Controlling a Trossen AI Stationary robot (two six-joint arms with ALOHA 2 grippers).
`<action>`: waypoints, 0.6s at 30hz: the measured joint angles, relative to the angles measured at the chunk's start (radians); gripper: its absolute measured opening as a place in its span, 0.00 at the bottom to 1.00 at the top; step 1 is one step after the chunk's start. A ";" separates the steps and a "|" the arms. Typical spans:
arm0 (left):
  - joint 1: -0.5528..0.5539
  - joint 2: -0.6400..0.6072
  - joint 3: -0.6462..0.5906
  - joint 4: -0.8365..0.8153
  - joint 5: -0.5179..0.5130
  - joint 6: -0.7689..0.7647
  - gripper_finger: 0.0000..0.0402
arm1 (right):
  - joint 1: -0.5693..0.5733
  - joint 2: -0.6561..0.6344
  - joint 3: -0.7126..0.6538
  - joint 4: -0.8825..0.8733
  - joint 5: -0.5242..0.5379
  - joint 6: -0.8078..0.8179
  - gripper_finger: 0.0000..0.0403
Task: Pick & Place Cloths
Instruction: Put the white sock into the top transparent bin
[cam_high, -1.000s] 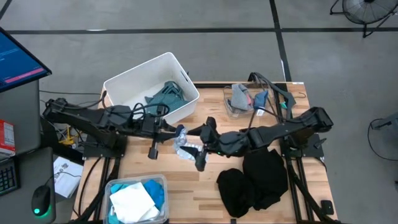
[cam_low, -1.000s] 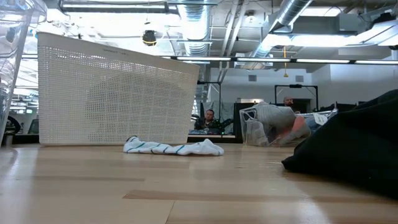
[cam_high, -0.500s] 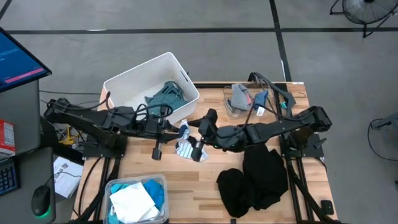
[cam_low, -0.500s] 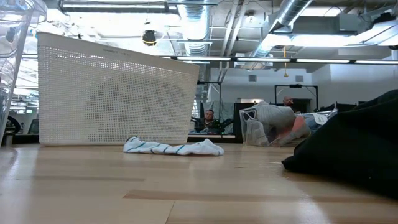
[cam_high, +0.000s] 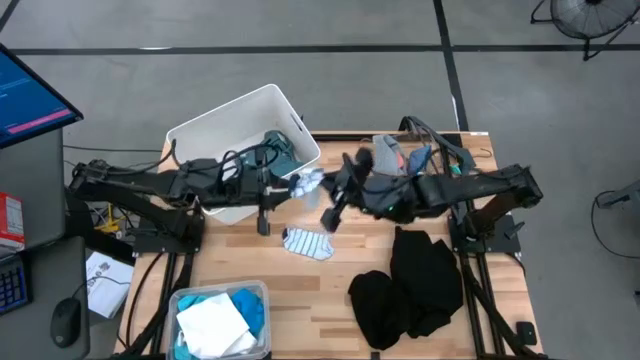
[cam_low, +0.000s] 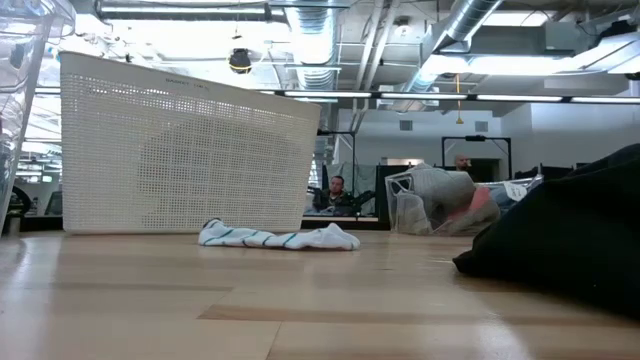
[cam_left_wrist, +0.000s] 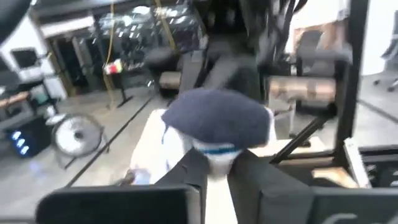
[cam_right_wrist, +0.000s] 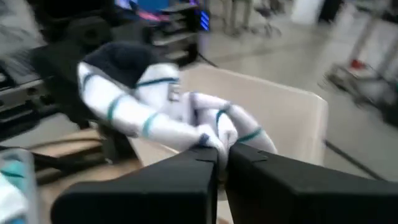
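Two striped socks (cam_high: 307, 183), two black garments (cam_high: 425, 275), one white bin (cam_high: 205, 135), two clear tubs (cam_high: 190, 300).

Grey concrete floor (cam_high: 300, 25) crossed by dark lines, standing fan (cam_high: 585, 15) far right, silver ducts (cam_low: 470, 20) overhead, bright ceiling lights (cam_low: 520, 97), desks beyond.

Both arms reach inward, left gripper (cam_high: 290, 188) and right gripper (cam_high: 333, 196) apparently clamped.

white teal-striped sock (cam_high: 307, 243), black clothes (cam_high: 410, 285)
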 joint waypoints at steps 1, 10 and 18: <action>0.012 0.000 -0.001 -0.017 0.000 -0.007 0.11 | -0.013 -0.015 0.013 -0.069 0.010 0.033 0.01; 0.118 0.000 -0.061 -0.053 -0.028 -0.065 0.36 | -0.246 -0.143 0.023 -0.791 0.000 0.403 0.00; 0.218 0.000 -0.150 -0.053 0.013 -0.236 0.41 | -0.607 -0.186 -0.135 -1.037 -0.060 0.440 0.00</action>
